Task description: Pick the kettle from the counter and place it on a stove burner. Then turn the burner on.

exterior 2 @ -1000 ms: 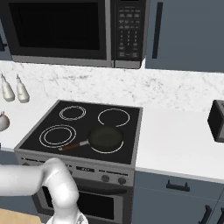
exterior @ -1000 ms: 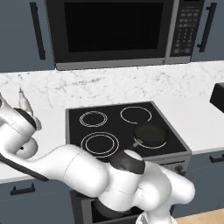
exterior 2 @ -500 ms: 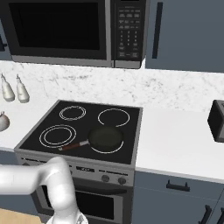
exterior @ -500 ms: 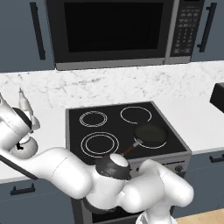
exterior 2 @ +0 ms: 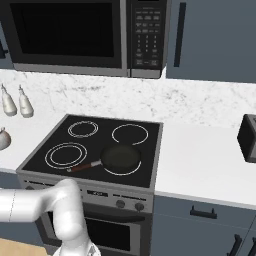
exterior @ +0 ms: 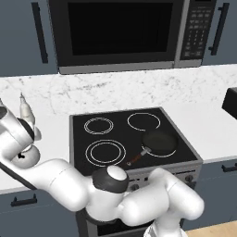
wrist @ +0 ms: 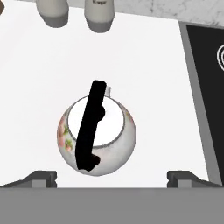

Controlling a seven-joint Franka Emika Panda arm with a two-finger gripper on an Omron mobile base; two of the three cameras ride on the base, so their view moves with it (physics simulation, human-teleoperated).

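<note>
The kettle (wrist: 97, 136) stands upright on the white counter (wrist: 153, 65) left of the stove. It is round and whitish with reddish marks, and its black arched handle (wrist: 89, 131) runs across the lid. My gripper (wrist: 114, 178) hovers directly above it, open, with one fingertip (wrist: 41, 177) on each side and apart from the body. The kettle (exterior 2: 2, 138) also peeks in at the left edge of the right base view. The large double-ring stove burner (exterior: 105, 152) (exterior 2: 66, 155) at the stove's front left is bare.
A dark frying pan (exterior: 159, 142) sits on the front right burner, its handle pointing toward the large burner. Two pale bottles (wrist: 99, 15) stand just behind the kettle. A dark toaster (exterior 2: 247, 137) stands on the right counter. The microwave (exterior: 115, 32) hangs above the stove.
The arm's elbow has swung a little further left over the stove front. The hand stays over the left counter with its jaws wide.
</note>
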